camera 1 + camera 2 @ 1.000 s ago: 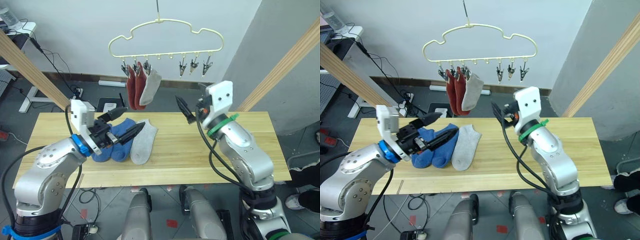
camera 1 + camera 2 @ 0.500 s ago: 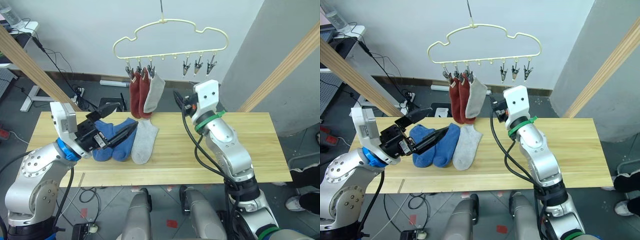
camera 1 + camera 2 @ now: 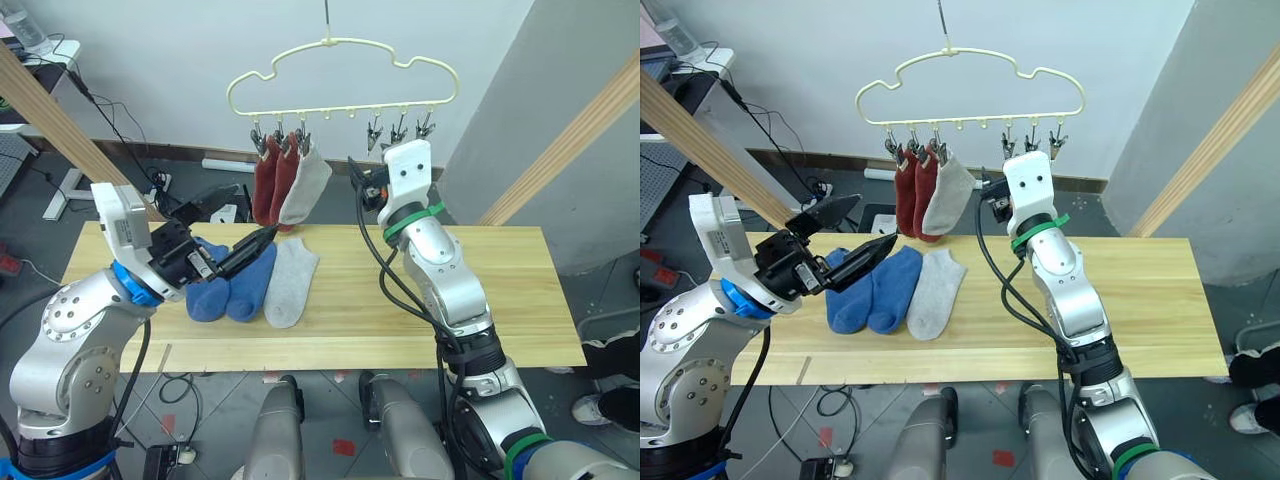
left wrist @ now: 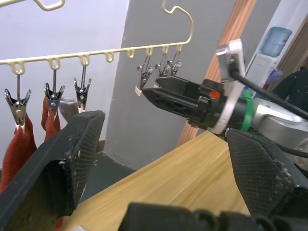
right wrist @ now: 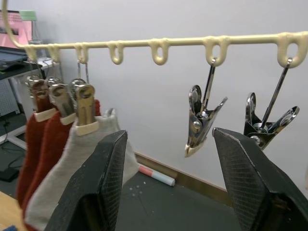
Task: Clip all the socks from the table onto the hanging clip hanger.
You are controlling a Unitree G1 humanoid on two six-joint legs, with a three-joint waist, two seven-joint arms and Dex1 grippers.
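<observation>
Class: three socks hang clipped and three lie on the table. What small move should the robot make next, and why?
Probably lower the open, empty left gripper onto a blue sock on the table. The open right gripper already faces a free clip on the clip hanger.

Clip hanger: left three clips taken by two red socks and one grey sock. Right three clips hang bare, open air below. Right gripper part open just beneath them. Table right half bare.
</observation>
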